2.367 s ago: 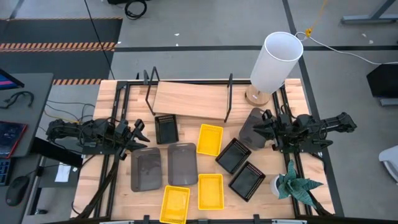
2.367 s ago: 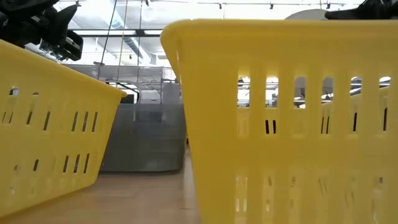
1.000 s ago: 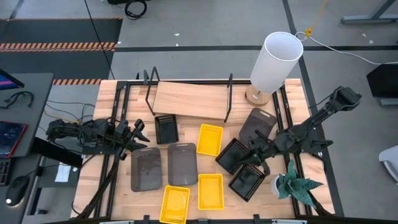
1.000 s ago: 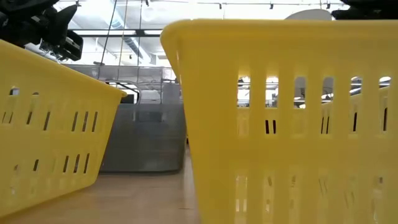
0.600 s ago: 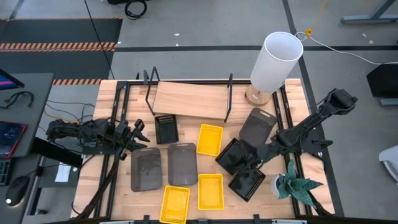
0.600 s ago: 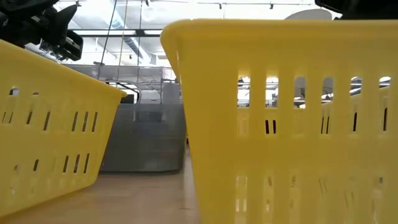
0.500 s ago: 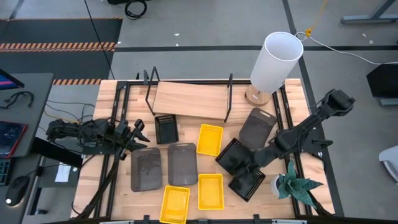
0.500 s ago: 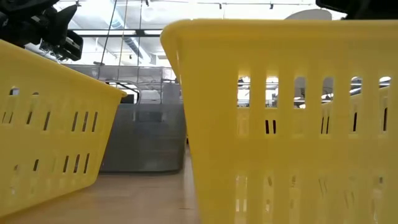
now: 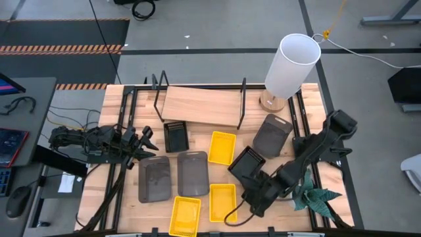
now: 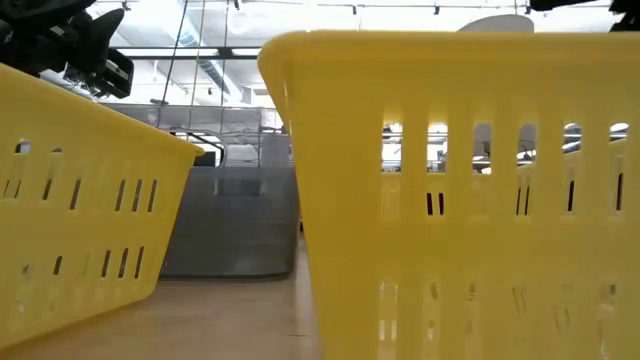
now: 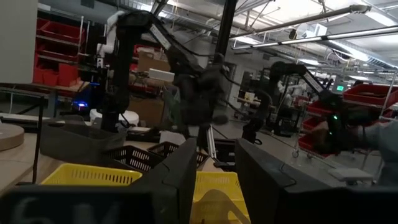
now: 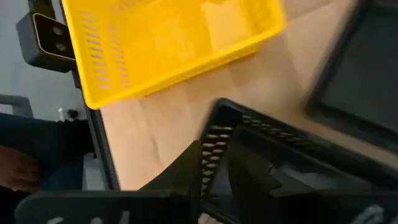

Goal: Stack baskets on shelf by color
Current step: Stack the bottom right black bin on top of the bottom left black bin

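reaching over a black basket (image 9: pixel 262 192) at the desk (image 9: pixel 118 197) front edge, the right hand (image 9: pixel 258 192) straddles its slotted end wall in the right wrist view, one finger inside, one outside, fingers apart, not yet pinching. judgement: seat deeper on the wall, close squarely, lift level to clear the yellow basket (image 9: pixel 222 201) just beside it. shelf (image 9: pixel 200 105) lies well apart, at the desk's far side. left hand (image 9: pixel 143 141) waits, fingers apart.
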You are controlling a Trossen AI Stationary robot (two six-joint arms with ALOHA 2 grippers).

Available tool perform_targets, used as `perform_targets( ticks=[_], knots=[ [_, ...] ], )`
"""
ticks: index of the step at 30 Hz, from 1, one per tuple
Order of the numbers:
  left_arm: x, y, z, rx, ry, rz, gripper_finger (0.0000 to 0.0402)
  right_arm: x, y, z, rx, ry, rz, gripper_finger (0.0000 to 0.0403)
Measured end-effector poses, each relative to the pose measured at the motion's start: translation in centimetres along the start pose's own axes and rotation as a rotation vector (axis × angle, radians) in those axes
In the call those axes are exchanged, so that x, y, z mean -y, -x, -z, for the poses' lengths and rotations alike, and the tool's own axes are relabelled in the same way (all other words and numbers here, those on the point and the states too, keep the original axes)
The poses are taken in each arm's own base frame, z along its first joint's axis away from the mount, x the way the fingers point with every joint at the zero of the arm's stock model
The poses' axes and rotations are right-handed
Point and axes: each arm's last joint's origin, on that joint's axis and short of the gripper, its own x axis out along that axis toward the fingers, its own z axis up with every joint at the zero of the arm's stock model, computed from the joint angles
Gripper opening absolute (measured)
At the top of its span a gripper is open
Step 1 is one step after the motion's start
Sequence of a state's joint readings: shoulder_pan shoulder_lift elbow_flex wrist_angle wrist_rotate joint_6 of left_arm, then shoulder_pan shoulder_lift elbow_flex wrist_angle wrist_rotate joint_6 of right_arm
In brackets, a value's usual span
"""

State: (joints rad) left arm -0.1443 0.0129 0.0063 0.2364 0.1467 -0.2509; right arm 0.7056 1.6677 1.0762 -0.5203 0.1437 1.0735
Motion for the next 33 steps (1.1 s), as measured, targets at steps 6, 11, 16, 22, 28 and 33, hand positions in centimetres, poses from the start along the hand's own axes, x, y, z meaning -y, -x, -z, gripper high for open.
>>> perform_targets(
  ticks=[6, 11, 16, 22, 28, 33],
  knots=[
    [0.0, 0.0, 0.0, -0.002, 0.0, -0.001, 0.0117, -2.5, -0.8, -1.2, -0.119, -0.053, 0.105, 0.0124],
    [0.0, 0.0, 0.0, -0.001, 0.0, 0.0, 0.0117, -3.9, -1.2, -2.5, -0.165, -0.121, 0.2, 0.0171],
    [0.0, 0.0, 0.0, -0.001, 0.0, 0.0, 0.0117, -4.7, -2.5, -3.0, -0.247, -0.186, 0.274, 0.0191],
    [0.0, 0.0, 0.0, -0.001, 0.0, -0.001, 0.0117, -5.1, -4.0, -2.8, -0.334, -0.226, 0.324, 0.0185],
    [0.0, 0.0, 0.0, -0.002, 0.0, 0.0, 0.0117, -4.2, -4.9, -2.2, -0.358, -0.35, 0.392, 0.0167],
    [0.0, 0.0, 0.0, -0.001, 0.0, 0.0, 0.0117, -3.9, -5.2, -1.9, -0.348, -0.389, 0.407, 0.0157]
  ],
)
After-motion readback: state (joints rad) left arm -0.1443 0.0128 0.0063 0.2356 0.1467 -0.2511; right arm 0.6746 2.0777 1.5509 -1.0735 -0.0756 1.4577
